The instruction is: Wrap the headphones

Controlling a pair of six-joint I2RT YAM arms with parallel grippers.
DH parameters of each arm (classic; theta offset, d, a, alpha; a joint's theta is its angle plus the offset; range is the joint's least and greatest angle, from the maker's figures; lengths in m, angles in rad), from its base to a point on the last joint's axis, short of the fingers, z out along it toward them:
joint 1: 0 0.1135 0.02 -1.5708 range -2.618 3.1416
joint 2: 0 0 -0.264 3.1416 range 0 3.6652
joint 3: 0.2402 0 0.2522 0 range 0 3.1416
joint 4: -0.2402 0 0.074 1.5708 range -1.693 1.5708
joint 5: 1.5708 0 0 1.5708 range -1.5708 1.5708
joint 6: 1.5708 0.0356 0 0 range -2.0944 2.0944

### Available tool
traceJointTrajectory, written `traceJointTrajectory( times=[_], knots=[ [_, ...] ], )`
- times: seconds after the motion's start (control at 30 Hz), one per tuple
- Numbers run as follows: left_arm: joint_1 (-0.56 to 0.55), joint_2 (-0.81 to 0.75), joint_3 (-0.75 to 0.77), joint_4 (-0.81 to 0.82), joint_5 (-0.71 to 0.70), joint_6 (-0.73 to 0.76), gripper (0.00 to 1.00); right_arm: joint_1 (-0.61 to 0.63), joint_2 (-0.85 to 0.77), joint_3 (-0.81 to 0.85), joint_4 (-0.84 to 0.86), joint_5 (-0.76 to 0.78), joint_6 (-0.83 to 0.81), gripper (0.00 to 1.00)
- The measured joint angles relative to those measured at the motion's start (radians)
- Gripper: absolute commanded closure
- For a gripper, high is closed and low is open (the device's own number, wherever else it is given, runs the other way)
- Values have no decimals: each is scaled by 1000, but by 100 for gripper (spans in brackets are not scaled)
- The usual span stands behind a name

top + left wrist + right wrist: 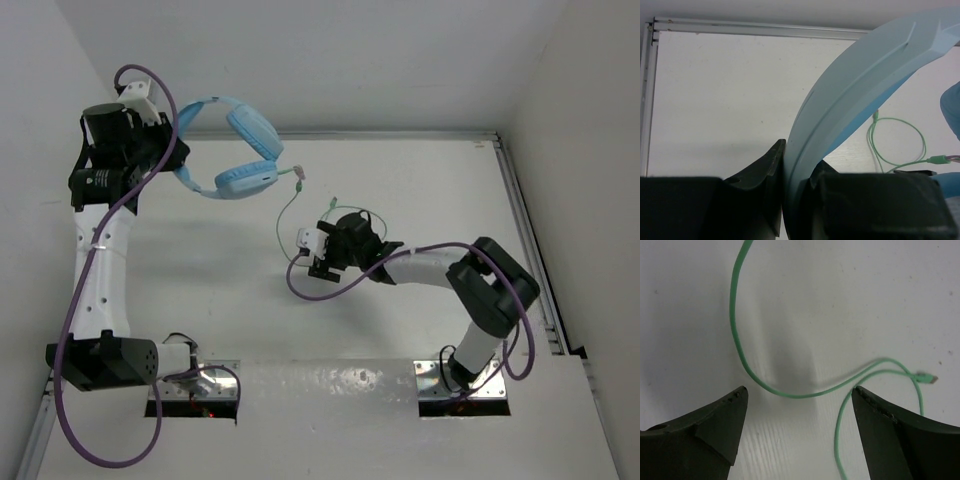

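Observation:
The light blue headphones [250, 178] hang off the table at the back left, both ear cups to the right of my left gripper [178, 150]. That gripper is shut on the headband [850, 90], which rises between its fingers in the left wrist view, where the gripper [795, 170] sits at the bottom. The thin pale green cord [285, 215] trails from the lower ear cup down onto the table. My right gripper [312, 250] hovers low over the cord, open. In the right wrist view the cord [765, 387] curves across the gap of the right gripper [799, 391], untouched; its plug [927, 377] lies to the right.
A metal rail [400, 133] runs along the table's back edge and down the right side [525, 230]. White walls close in at the left, back and right. Purple robot cables [330, 285] loop beside both arms. A cord plug [940, 160] shows near the lower ear cup.

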Motion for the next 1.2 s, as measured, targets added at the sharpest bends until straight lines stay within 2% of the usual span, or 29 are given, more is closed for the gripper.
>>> traceJointTrajectory(
  times=[0.13,0.27,0.37,0.4,0.43,0.6,0.73,0.8,0.87,0.97,1.03,1.2],
  knots=[
    [0,-5,0,0,10,-15,100,26,113,80,13,1,-29,25],
    [0,-24,0,0,14,-23,100,39,187,108,46,12,-23,47],
    [0,-36,1,0,31,-38,100,45,252,155,49,22,10,78],
    [0,-38,2,0,37,-43,100,47,270,178,45,23,25,92],
    [0,-39,2,0,42,-49,100,49,286,201,43,25,39,98],
    [0,-38,-25,29,31,-79,100,112,264,241,-12,95,91,100],
    [0,-23,-126,95,2,-113,100,278,185,303,-209,183,75,100],
    [-2,14,-162,107,-13,-122,100,378,185,441,-340,214,64,100],
    [-17,71,-182,114,-42,-122,100,471,214,649,-494,220,57,100],
    [-75,146,-219,132,-121,-106,100,548,259,945,-667,215,47,100],
    [-121,162,-242,130,-154,-85,100,554,272,1057,-732,218,43,100],
    [-240,167,-271,121,-182,-13,100,494,281,1198,-845,285,33,100]
  ],
)
